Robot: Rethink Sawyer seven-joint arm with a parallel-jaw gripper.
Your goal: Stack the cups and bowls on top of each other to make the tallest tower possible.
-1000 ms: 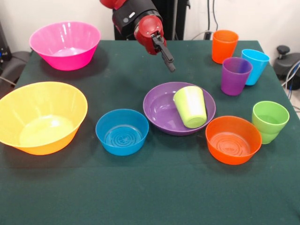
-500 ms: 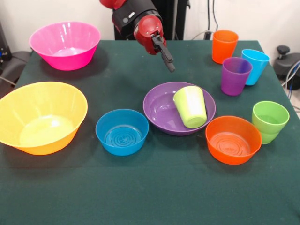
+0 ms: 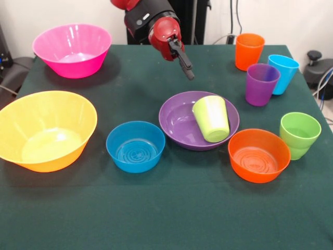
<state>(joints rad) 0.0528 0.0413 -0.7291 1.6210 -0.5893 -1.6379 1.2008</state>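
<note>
1. The tower is barely started. The purple bowl (image 3: 182, 122) sits on the table, just below the pincer (image 3: 190, 75) in the front view, and the lime cup (image 3: 212, 119) is inside it.
2. The lime cup leans to one side in the bowl, wide end toward the back. It does not look like a good base for the next piece.
3. Nothing else is stacked. The blue bowl (image 3: 135, 146) sits alone, below the pincer and to its left in the picture.
4. The orange bowl (image 3: 258, 154) is below and to the right of the pincer. The green cup (image 3: 299, 134) stands just beside that bowl.
5. The orange cup (image 3: 248, 51), purple cup (image 3: 261, 84) and light blue cup (image 3: 283, 73) stand close together, well to the right of the pincer.
6. The pink bowl (image 3: 73, 49) and yellow bowl (image 3: 46, 129) are far to its left.
7. The pincer hangs in the air and holds nothing. Its thin black tips look pressed together.
8. All the pieces look like smooth, shiny plastic. The cups are narrow and taper a little. The bowls are round, two big deep ones, two smaller ones and one wide flat one.
9. The table (image 3: 166, 219) has a dark green cloth that looks soft and a bit rough.
</note>
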